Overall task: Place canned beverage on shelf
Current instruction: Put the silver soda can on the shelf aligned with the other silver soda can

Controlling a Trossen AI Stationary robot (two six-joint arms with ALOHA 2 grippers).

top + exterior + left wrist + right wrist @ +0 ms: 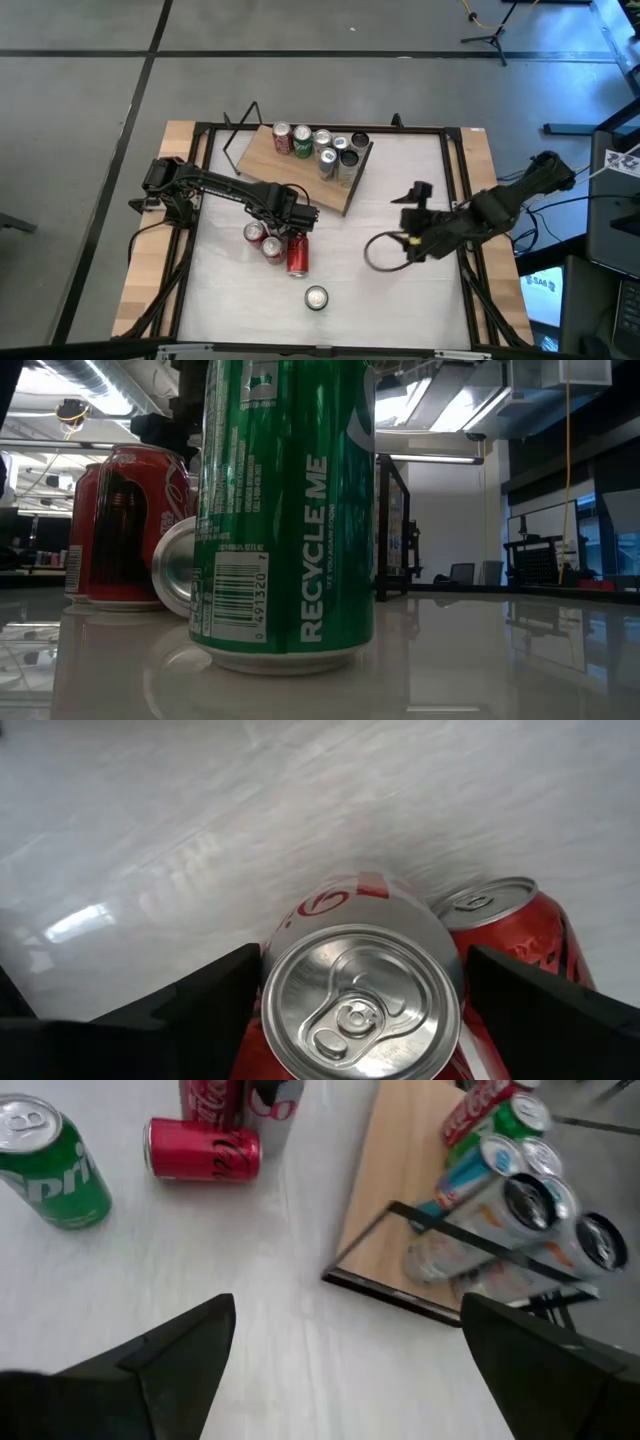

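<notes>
Where cans (262, 240) crowd: left hand (300, 216).

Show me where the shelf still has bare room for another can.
The shelf is bare on its left and near half. Cans crowd its far right corner. The left hand straddles a can near the front edge.

Grey floor (80, 100), ceiling lights (440, 405), white wall (450, 520)

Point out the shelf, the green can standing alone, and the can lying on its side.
shelf (262, 152), high view, bare board.
green can (55, 1168), right wrist view, its side.
lying red can (297, 255), high view, its body.
</notes>
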